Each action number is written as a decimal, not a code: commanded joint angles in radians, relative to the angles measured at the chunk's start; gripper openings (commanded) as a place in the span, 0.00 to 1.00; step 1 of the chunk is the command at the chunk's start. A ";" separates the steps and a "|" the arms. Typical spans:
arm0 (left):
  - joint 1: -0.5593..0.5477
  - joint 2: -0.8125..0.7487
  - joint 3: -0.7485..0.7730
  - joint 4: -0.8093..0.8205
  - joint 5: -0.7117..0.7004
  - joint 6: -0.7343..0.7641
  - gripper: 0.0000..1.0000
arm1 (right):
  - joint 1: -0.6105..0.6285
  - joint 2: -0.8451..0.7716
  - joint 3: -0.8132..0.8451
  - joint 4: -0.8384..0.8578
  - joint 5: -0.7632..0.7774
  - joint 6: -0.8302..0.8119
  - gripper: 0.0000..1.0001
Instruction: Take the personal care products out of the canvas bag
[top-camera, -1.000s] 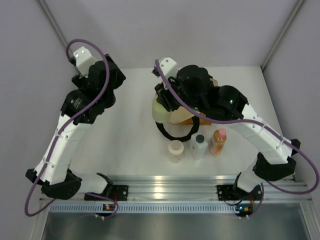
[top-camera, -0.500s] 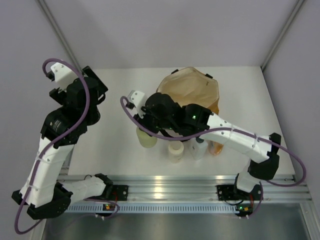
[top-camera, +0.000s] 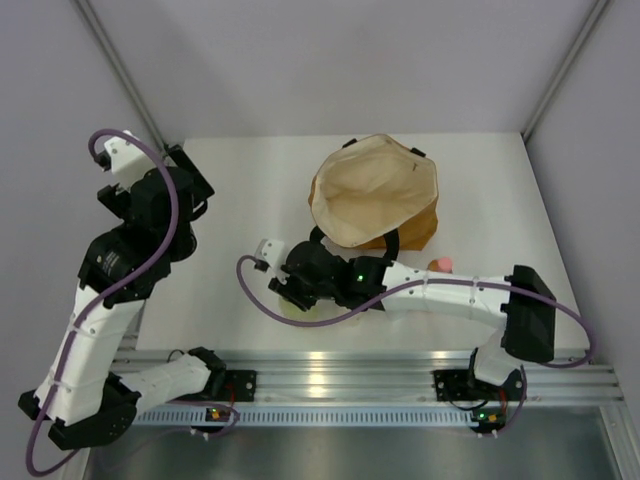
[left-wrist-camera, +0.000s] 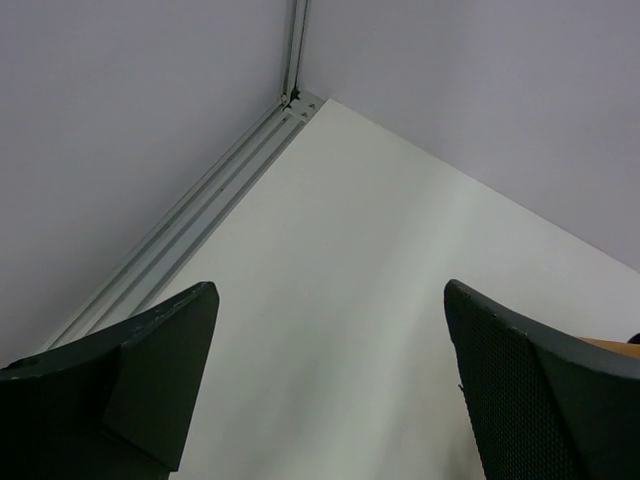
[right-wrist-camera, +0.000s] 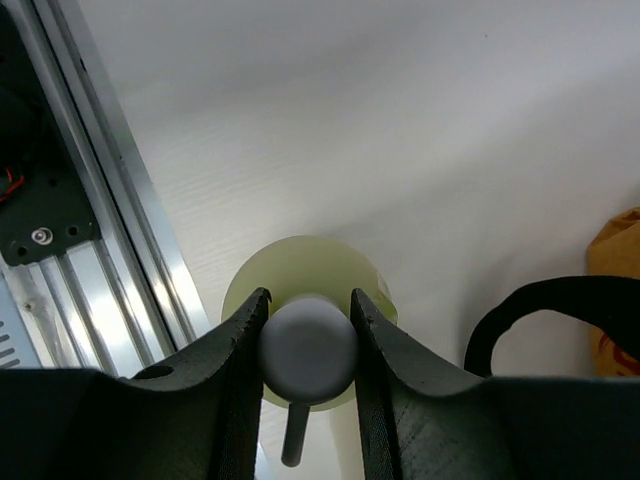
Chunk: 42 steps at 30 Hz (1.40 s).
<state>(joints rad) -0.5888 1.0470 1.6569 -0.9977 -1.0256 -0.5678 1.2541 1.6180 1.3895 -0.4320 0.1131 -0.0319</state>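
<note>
Where your right fingers (right-wrist-camera: 232, 360) meet, they are clamped on the white cap (right-wrist-camera: 308, 348) of the yellow-green bottle (right-wrist-camera: 300, 268), one finger on each side. The bottle stands upright beneath them over the counter (right-wrist-camera: 400, 120), close to the metal rail (right-wrist-camera: 110, 230) at the near edge. Whether its base touches the counter, you cannot tell. Near it curls a black handle (right-wrist-camera: 540, 295) of the canvas bag (top-camera: 424, 226). The bag stands farther back with its mouth open and its cream lining showing, apart from the bottle. From above, a pink cap (top-camera: 440, 264) peeks out behind your right arm, just in front of the bag. Your left fingers (left-wrist-camera: 150, 370) stand wide apart with nothing between them, over the counter near its far-left corner and well apart from the bag.
</note>
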 joint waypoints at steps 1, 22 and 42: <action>0.001 -0.010 -0.005 0.010 0.010 0.026 0.98 | 0.016 -0.113 -0.053 0.358 0.005 -0.020 0.00; 0.001 -0.036 -0.072 0.008 0.042 0.002 0.98 | -0.033 -0.092 -0.227 0.473 0.016 0.059 0.00; 0.003 -0.045 -0.086 0.008 0.052 -0.009 0.98 | -0.042 -0.159 -0.245 0.403 0.105 0.049 0.33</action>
<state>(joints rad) -0.5888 1.0222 1.5757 -0.9981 -0.9741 -0.5735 1.2251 1.5513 1.0996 -0.1287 0.1757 0.0189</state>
